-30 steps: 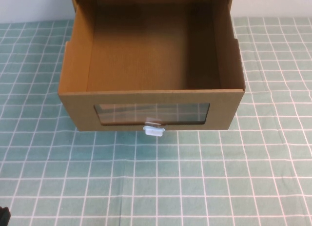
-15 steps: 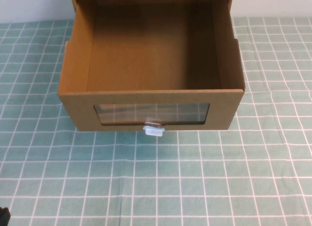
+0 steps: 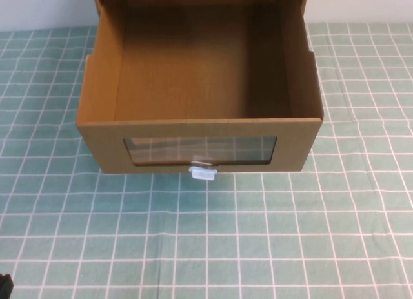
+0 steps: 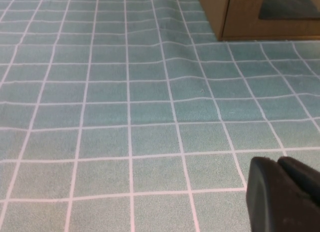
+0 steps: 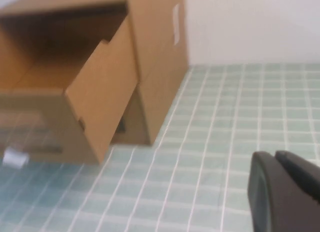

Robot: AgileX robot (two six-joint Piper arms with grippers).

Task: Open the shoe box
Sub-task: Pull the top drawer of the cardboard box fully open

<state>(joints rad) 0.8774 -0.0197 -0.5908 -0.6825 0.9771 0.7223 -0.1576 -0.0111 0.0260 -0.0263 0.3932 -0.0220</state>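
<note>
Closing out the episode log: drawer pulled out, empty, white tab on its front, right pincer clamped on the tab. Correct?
No: the right pincer is shut on nothing, beside the box and clear of the white tab, as the right wrist view shows. The left pincer is parked over the cloth, shut. The drawer is pulled out and empty.

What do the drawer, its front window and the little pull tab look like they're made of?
Drawer: matte brown cardboard, with faint ribbing on the inside faces.
Window: clear film with a slight sheen, likely plastic.
Pull tab: smooth and white, probably plastic.
</note>
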